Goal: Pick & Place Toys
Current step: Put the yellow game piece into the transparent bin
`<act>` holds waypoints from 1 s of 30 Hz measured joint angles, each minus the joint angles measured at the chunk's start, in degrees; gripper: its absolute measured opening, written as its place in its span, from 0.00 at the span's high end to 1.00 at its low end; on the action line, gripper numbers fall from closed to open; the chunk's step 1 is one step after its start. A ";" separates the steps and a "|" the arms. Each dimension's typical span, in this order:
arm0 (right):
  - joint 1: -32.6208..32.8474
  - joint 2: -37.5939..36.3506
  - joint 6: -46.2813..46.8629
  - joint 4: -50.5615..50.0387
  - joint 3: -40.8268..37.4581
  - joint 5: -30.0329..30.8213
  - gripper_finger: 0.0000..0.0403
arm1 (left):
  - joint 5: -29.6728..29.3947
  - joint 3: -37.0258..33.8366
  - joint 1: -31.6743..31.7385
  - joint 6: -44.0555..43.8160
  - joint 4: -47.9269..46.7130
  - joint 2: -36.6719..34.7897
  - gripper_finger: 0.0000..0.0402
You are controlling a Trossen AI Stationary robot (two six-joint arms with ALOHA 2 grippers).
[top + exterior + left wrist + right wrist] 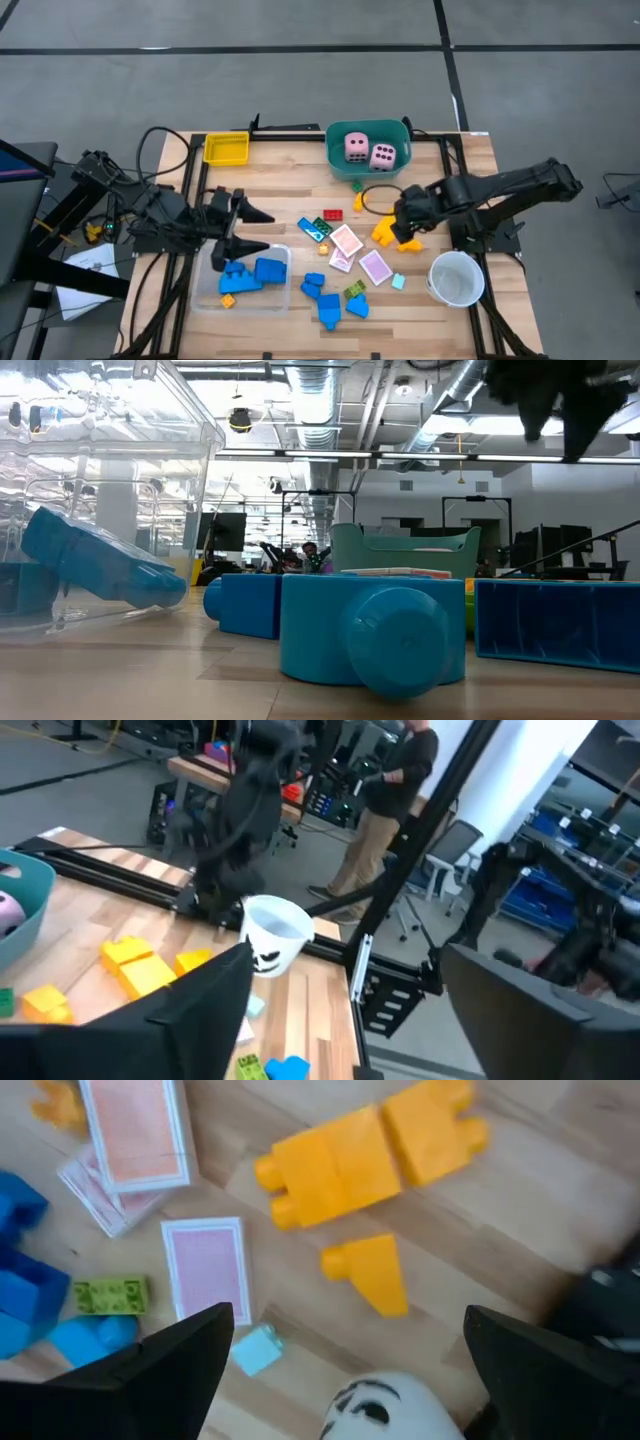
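Left gripper (262,229) hung with jaws spread above the clear tray (205,297), likely a drop-off, since blue blocks (252,273) lay inside it. Right gripper (402,226), wide and empty, hovered over the yellow-orange blocks (368,1153), seemingly lining up a pick. Cards (205,1267) littered the wooden table (440,190); a person (385,795) stood beyond in the workshop

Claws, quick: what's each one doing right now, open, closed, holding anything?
Left claw: open, empty, above the clear tray.
Right claw: open, empty, over the yellow-orange blocks.
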 joint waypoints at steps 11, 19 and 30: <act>-4.13 0.04 -8.45 17.50 -17.66 -4.15 0.04 | 0.18 0.00 0.95 0.00 0.31 -0.02 0.02; -5.87 0.04 -12.09 25.77 -24.64 -7.13 0.04 | 0.18 0.00 0.93 0.00 0.25 -0.02 0.04; -5.76 0.02 -11.28 29.42 -28.86 -7.19 0.04 | 0.18 0.00 1.28 0.26 0.23 -0.02 0.06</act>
